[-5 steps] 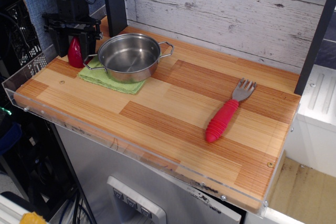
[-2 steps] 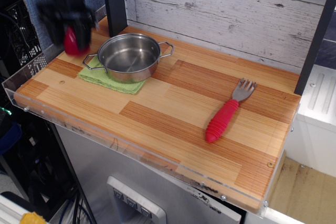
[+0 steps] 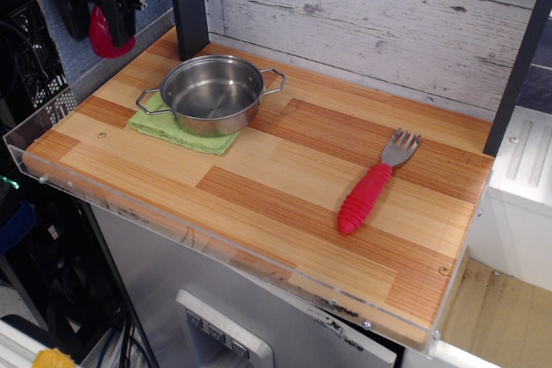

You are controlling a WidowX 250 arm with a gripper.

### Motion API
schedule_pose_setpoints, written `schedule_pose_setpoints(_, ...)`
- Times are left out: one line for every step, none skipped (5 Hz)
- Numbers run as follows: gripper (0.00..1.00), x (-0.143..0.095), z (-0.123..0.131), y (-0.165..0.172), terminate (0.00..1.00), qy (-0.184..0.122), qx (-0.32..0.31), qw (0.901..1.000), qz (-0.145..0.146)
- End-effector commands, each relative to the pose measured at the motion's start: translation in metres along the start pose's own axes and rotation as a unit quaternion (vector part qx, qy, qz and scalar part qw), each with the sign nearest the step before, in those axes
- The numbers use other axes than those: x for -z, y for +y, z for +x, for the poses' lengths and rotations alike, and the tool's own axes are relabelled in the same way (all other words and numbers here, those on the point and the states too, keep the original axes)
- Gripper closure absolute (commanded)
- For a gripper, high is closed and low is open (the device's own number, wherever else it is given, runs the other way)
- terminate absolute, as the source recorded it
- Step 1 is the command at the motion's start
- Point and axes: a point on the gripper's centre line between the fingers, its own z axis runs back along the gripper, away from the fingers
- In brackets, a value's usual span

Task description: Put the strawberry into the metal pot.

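- Strawberry (image 3: 103, 34) sat in the upper left corner of the frame, high above the wooden table (image 3: 285, 170), so you had it up in the air.
- Your gripper (image 3: 102, 21) was pinching the strawberry, with one black finger on each side of it.
- The round bottom of the strawberry showed under the fingers; the narrower upper part showed up between them, so its long way looked up and down.
- The metal pot (image 3: 211, 92) was lower and to the right of the strawberry in the frame, well apart from it.
- The pot stood upright on a green cloth (image 3: 177, 131) with nothing inside it, and its open mouth faced up.
- I think your next move had to go right and toward the lower part of the frame until the strawberry was over the pot's middle, and only then down.
- The red fork (image 3: 371, 187) lay far off at the right of the frame, so it was not in your way.
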Motion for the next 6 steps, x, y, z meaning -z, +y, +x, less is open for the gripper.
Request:
schedule_pose_setpoints(1.00,-0.019,-0.001,-0.068,0.00,-0.019,0.109,0.9938,-0.008)
schedule_pose_setpoints(1.00,-0.019,-0.005,-0.085,0.00,-0.024,0.140,0.9898,-0.006)
schedule_pose_setpoints(1.00,-0.015,-0.007,-0.095,0.00,-0.020,0.152,0.9881,-0.003)
schedule_pose_setpoints(1.00,-0.001,-0.010,-0.090,0.00,0.002,0.142,0.9898,0.004)
schedule_pose_setpoints(1.00,0.017,-0.010,-0.080,0.00,0.028,0.122,0.9921,-0.006)
schedule_pose_setpoints(1.00,0.026,-0.011,-0.082,0.00,0.043,0.121,0.9916,-0.011)
